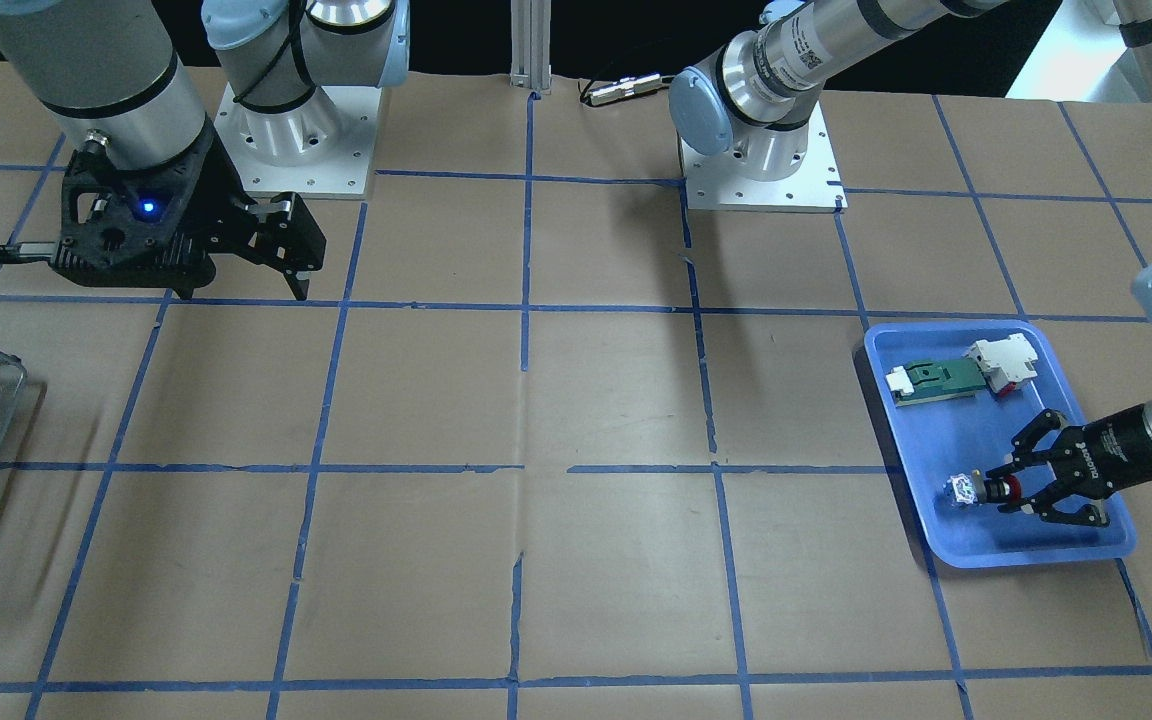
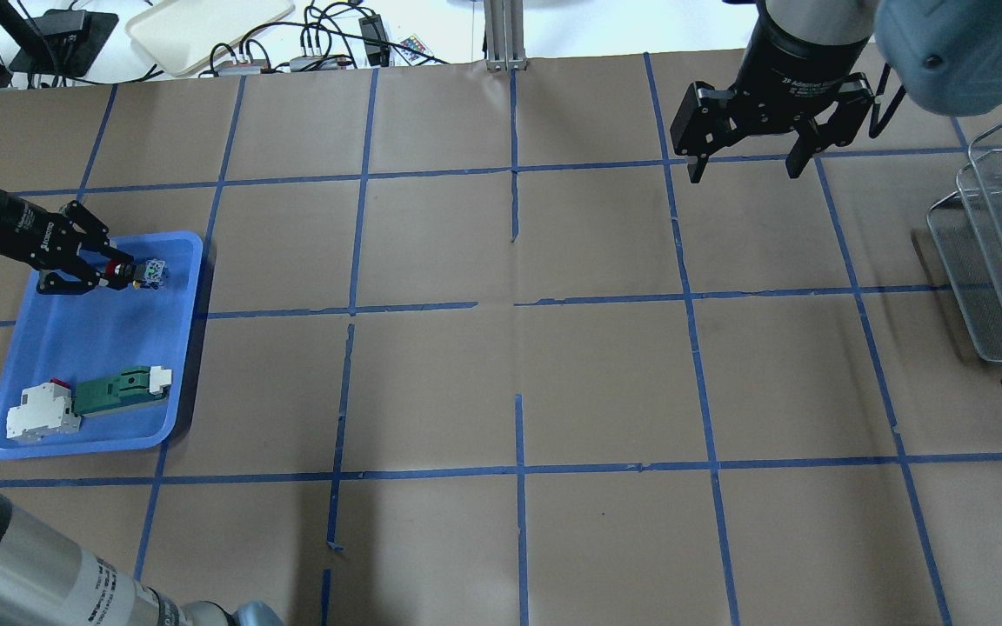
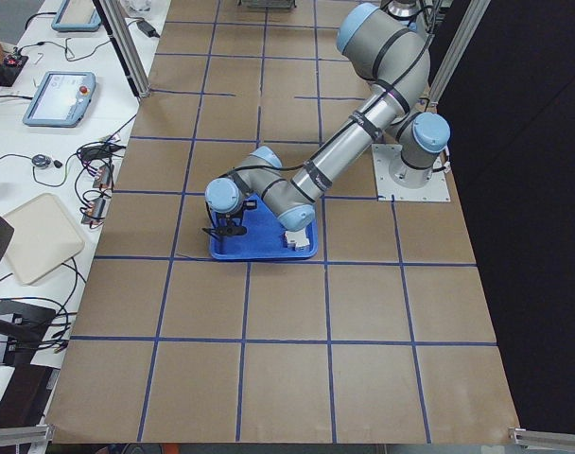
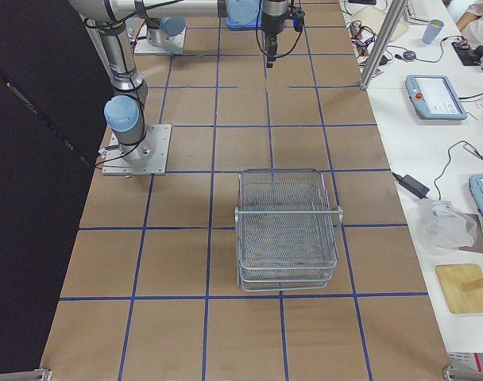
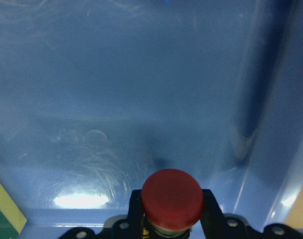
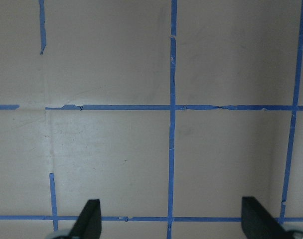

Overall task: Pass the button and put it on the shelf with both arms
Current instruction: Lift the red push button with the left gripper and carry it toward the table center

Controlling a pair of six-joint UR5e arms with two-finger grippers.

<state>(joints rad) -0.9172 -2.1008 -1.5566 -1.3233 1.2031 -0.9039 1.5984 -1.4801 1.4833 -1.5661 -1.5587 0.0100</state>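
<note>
Over the blue tray [image 2: 75, 348] the left gripper [image 2: 114, 271] is closed on the button [image 2: 146, 274]; the right gripper [image 2: 744, 171] hangs wide open, empty, above the bench [image 2: 501, 391] near the shelf [image 2: 1001, 261].

My left pincer [image 2: 121, 274] is low, arm stretched out, pinched on the button [image 2: 150, 274]; right pincer [image 2: 744, 171] hangs high, fingers spread wide.

Taped brown table [image 2: 553, 391] — blue tray [image 2: 92, 339] one end, shelf [image 4: 287, 238] apparently the other.
</note>
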